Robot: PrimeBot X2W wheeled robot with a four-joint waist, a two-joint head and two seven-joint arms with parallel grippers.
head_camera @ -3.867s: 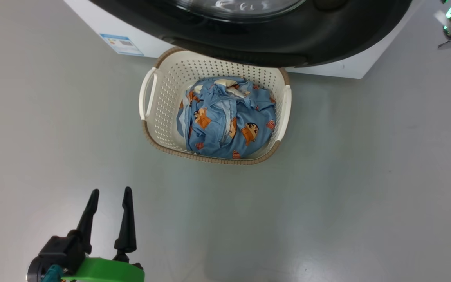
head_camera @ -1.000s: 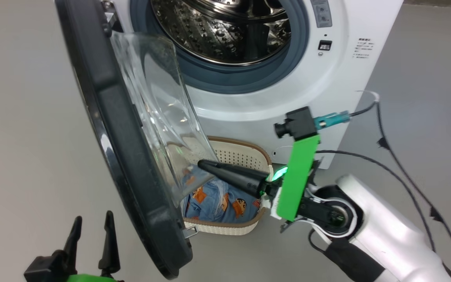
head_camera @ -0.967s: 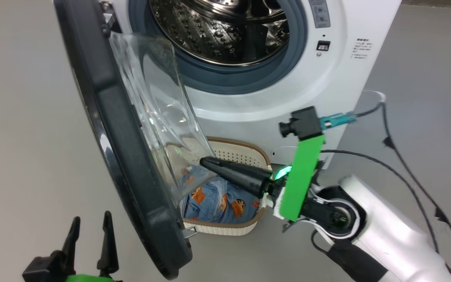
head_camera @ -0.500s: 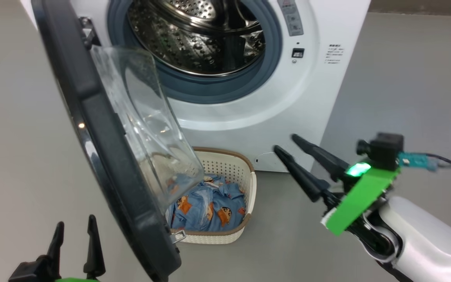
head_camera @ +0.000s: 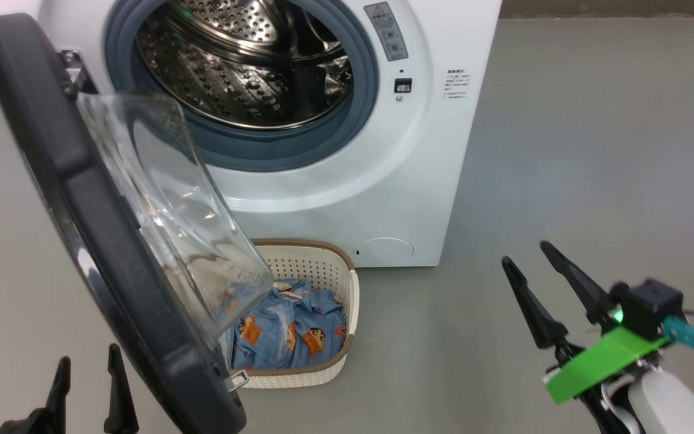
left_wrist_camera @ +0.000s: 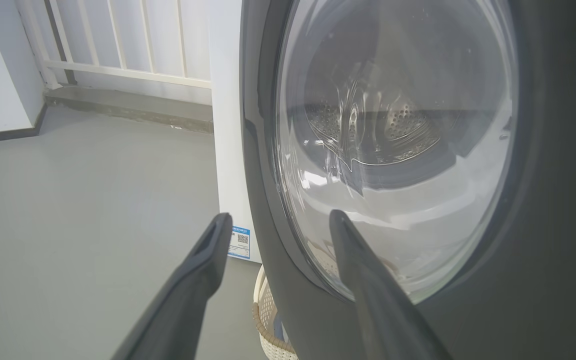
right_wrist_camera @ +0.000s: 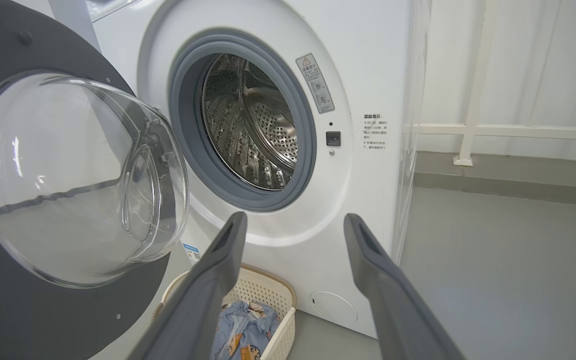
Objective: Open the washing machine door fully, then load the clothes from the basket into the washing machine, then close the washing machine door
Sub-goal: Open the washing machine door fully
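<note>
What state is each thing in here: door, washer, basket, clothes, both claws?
washing machine door, open, swung out to the left.
washing machine, drum exposed, looks empty.
basket, on the floor before the washer, not yet emptied.
clothes, bunched in the basket.
left claw, open, empty.
right claw, open, empty.

1. A laundry corner in a bare indoor room: a white washing machine (head_camera: 431, 150) stands on a smooth grey floor (head_camera: 594, 150).
2. A basket (head_camera: 323, 268) of clothes (head_camera: 287, 331) sits at its foot.
3. White railing (right_wrist_camera: 518, 131) lines the far wall.
</note>
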